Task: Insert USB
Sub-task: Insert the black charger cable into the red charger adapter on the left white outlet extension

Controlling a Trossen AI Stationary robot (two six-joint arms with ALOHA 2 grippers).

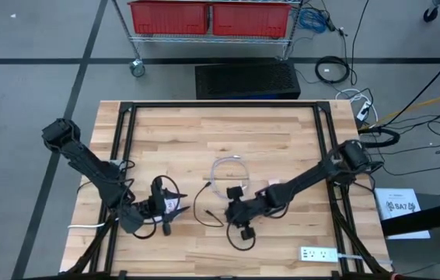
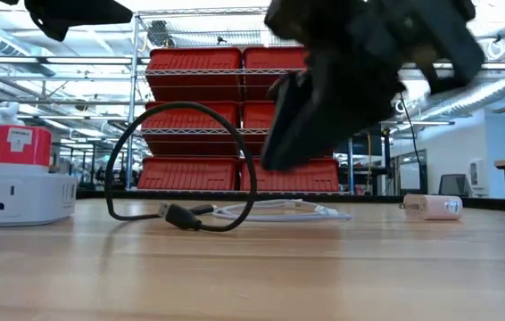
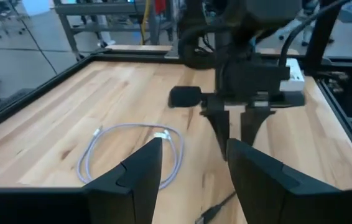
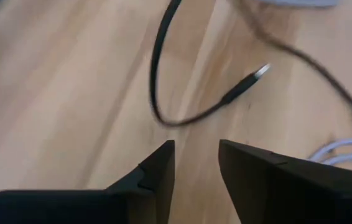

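- Black cable lies loose on the wooden surface, its metal plug just ahead of the right hand, which is partly open and holds nothing.
- Left hand waits partly open and empty, near the white charger.
- I judge the plug may slide away, because the thin cable bends easily.
- The port is not visible in any view.

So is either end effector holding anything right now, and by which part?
Nothing is held. The right end effector hangs open above the black USB cable, whose plug lies on the table. The left end effector is open and empty too.
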